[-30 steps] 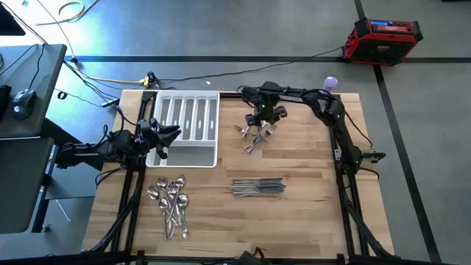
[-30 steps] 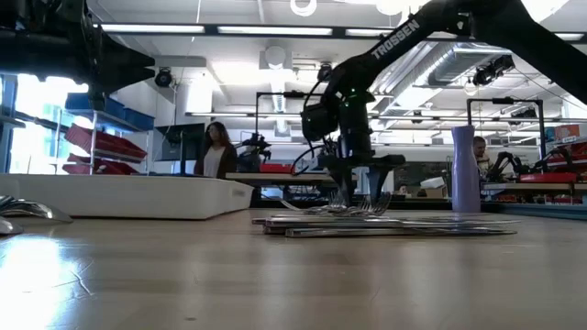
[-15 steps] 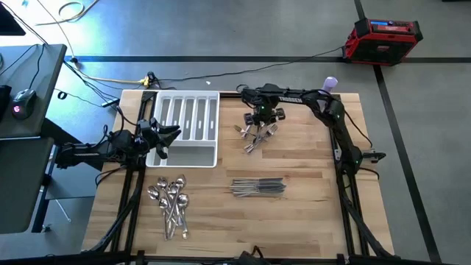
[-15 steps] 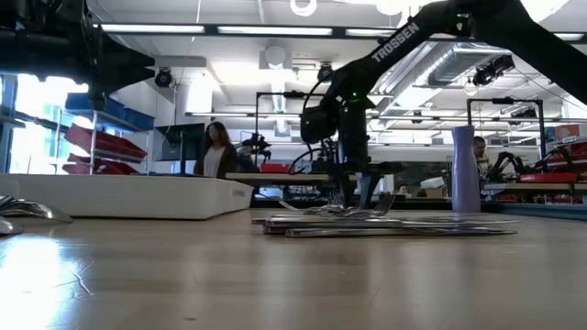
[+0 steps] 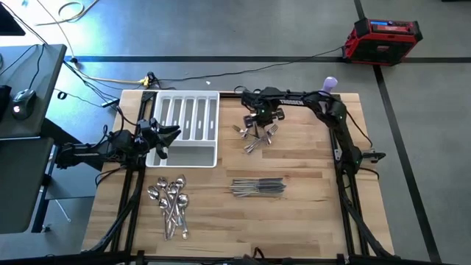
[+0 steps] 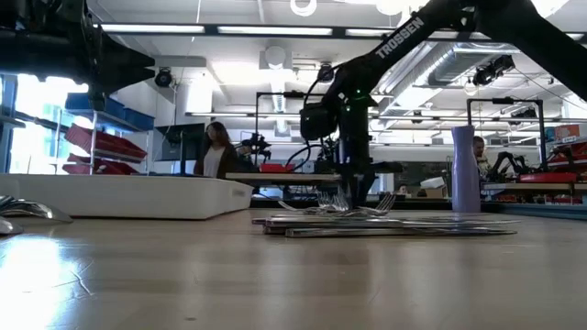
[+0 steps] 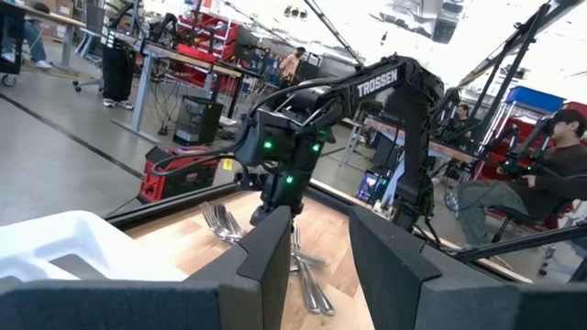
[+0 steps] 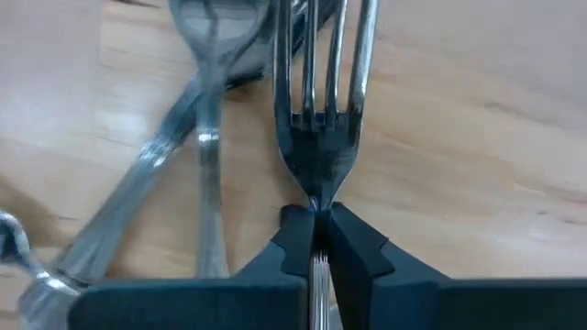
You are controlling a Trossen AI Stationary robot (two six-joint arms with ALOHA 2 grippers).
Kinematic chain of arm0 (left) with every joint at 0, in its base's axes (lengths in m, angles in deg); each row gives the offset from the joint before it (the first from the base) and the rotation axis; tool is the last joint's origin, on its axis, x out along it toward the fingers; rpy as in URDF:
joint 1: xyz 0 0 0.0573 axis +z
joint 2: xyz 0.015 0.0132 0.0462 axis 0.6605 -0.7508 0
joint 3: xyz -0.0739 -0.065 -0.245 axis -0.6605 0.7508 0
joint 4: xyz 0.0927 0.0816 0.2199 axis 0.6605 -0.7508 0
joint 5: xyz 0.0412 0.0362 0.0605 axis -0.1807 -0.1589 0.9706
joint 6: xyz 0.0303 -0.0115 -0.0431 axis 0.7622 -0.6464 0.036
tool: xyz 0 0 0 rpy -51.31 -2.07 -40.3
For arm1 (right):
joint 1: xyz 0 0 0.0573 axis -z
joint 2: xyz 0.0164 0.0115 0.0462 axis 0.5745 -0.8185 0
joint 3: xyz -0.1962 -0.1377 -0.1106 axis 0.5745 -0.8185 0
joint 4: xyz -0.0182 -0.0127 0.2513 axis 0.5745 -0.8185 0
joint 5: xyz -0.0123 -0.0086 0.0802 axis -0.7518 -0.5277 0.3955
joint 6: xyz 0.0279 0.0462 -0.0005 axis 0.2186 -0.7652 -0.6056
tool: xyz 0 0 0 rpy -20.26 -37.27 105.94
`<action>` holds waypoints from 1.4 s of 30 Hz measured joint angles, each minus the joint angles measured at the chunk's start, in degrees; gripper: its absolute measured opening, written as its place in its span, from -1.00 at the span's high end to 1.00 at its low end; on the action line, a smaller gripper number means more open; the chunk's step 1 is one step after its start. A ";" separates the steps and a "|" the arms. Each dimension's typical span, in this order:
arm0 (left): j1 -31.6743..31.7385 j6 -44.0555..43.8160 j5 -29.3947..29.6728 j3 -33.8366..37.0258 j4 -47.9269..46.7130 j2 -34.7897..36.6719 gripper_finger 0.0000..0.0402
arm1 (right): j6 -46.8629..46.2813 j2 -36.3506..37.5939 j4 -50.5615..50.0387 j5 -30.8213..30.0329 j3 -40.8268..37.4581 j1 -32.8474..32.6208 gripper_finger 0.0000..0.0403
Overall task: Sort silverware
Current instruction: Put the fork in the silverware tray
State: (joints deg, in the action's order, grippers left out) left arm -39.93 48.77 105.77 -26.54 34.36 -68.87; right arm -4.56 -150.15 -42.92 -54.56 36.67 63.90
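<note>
One fork pinched in right tool, seemingly low.

Both arms are showing as dark, near-black jointed tubes; the right arm is carrying white "TROSSEN" lettering along its upper link, and green indicator lights are glowing on its wrist housing. Black cables are running along the left arm near its base. The right gripper is presenting two matte black, blocky fingers with angled tips, and the left gripper is showing broad, dark, flat-faced fingers.
</note>
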 joint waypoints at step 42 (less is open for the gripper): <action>0.02 0.48 0.87 0.00 -0.19 0.00 0.52 | -10.75 -6.65 48.23 -5.12 12.95 -10.59 1.00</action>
State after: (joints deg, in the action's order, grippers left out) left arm -39.91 49.25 106.64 -26.54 34.17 -68.87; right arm -15.31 -156.80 5.32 -59.68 49.62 53.31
